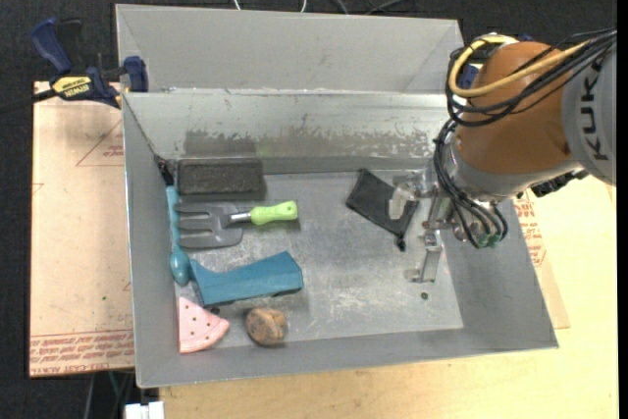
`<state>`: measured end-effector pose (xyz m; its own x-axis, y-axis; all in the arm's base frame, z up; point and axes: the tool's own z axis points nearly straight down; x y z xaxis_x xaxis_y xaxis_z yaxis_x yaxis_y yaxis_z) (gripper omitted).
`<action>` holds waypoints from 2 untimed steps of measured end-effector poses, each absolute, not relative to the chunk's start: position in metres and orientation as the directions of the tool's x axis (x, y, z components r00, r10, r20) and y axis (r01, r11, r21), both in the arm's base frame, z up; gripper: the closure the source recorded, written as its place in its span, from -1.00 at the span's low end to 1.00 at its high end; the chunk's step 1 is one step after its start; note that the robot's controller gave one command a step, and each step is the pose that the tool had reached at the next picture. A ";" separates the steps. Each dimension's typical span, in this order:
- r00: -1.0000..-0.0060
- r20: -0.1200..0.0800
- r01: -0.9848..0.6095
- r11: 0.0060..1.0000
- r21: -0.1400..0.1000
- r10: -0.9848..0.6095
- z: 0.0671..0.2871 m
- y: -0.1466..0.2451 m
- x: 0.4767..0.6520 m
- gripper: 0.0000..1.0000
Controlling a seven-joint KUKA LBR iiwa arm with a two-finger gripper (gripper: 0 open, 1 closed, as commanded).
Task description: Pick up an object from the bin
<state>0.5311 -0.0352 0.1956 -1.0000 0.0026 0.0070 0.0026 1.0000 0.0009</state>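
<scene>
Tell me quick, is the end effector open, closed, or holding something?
End effector: open or closed cannot be told; a black flat thing lies just beside it.

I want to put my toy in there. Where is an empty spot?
The bare floor in the middle is free, between the black flat piece, the blue slab and the robot's hand. The left side is crowded: grey block, green-handled fork, pink wedge, brown lump.

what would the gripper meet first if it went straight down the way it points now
Probably the bare floor of the grey metal bin under the gripper. The flat black angular piece lies just left of it in the view, likely off that line, though depth is unclear.
</scene>
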 end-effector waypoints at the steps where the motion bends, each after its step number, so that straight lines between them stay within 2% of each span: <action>1: -1.000 -0.001 0.001 1.000 0.000 0.001 0.200 -0.035 0.533 -1.00; 2: -1.000 -0.009 0.000 1.000 0.000 0.000 0.105 -0.057 0.588 -1.00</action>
